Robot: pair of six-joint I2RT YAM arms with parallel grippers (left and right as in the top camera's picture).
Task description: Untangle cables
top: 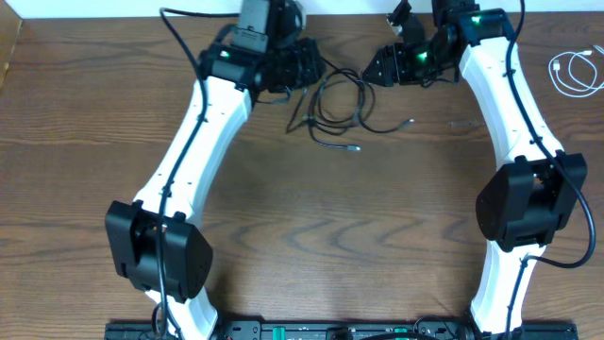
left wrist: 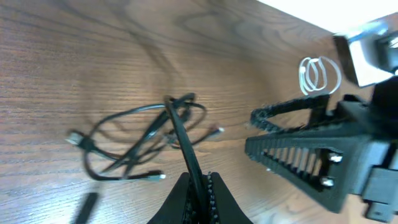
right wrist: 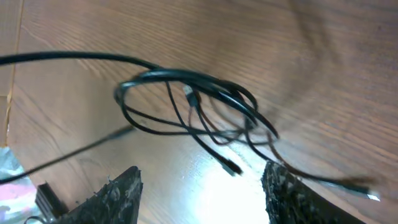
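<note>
Two white arms (top: 203,123) stand closest to the overhead lens and reach across the brown wooden table (top: 330,236) toward its far edge, where the work is. Between their ends lies the black cable (top: 340,104), a loose bundle of overlapping loops with strands crossing one another. Far off to the right, well apart from it, the white cable (top: 576,74) rests in its own neat coil. So the two cords are separated, and what seems left is opening out the black one, whose loops are not yet pulled free. The left gripper (left wrist: 198,182) is clenched on a strand of the black cable, which hangs from its fingertips down to the bundle. The right gripper (right wrist: 200,174) hangs just beside the loops with its fingers spread wide and nothing between them. Smallest of all, two plugs (top: 354,148) of the black cable hang loose above the wood at the near side of the bundle.
</note>
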